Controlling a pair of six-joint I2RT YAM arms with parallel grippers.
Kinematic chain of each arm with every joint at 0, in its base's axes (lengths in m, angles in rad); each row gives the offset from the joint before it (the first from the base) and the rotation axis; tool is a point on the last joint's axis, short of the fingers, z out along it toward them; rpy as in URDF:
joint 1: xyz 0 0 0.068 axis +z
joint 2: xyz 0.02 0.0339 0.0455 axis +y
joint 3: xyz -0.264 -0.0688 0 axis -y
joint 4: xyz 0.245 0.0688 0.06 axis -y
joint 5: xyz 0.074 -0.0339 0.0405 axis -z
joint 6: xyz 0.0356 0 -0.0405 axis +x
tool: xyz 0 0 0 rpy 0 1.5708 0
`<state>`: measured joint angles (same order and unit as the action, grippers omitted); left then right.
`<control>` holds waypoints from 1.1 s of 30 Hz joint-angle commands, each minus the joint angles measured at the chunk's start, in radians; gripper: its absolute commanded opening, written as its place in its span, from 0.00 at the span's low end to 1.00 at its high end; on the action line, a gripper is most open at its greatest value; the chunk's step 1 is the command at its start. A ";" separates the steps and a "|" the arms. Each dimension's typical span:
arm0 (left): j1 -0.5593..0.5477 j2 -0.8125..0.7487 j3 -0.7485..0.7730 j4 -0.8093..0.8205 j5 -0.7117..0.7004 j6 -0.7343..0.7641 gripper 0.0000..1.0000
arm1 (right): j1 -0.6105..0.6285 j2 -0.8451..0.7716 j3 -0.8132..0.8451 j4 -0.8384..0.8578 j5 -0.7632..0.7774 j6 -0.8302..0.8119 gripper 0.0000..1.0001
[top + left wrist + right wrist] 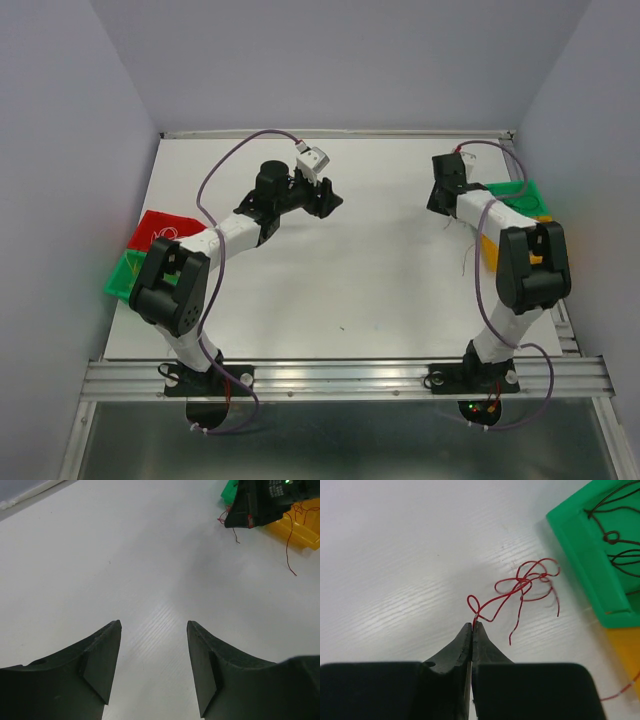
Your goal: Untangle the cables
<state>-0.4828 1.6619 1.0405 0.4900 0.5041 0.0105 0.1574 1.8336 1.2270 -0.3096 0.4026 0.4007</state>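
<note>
Your right gripper [471, 626] pinches the red cable [520, 587] beside the green tray [580, 545] — your left gripper [154, 623] stands open.

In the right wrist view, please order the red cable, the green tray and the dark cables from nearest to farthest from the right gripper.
1. red cable: pinched at the right gripper tips.
2. green tray: its near wall, upper right.
3. dark cables: inside that tray, beyond the wall.

A red wire [520, 592] on a white table [395, 555]. A green tray [575, 540] holds dark wires [606, 536], next to a yellow tray [627, 655]. The right gripper [471, 627] is black.
</note>
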 commanded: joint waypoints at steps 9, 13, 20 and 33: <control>-0.004 -0.051 0.001 0.048 0.010 0.011 0.66 | -0.045 -0.597 -0.119 0.029 0.061 0.049 0.00; -0.005 -0.054 0.000 0.048 0.016 0.005 0.66 | -0.198 -0.660 -0.144 -0.023 -0.004 0.095 0.00; -0.008 -0.077 -0.007 0.048 0.027 -0.001 0.66 | -0.442 -0.700 -0.302 -0.026 -0.140 0.205 0.01; -0.010 -0.082 -0.013 0.055 0.013 0.006 0.66 | -0.501 -0.732 -0.374 0.055 -0.247 0.179 0.85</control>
<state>-0.4892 1.6146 1.0340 0.4957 0.5091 0.0101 -0.3363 1.1519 0.8528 -0.3195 0.2321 0.6334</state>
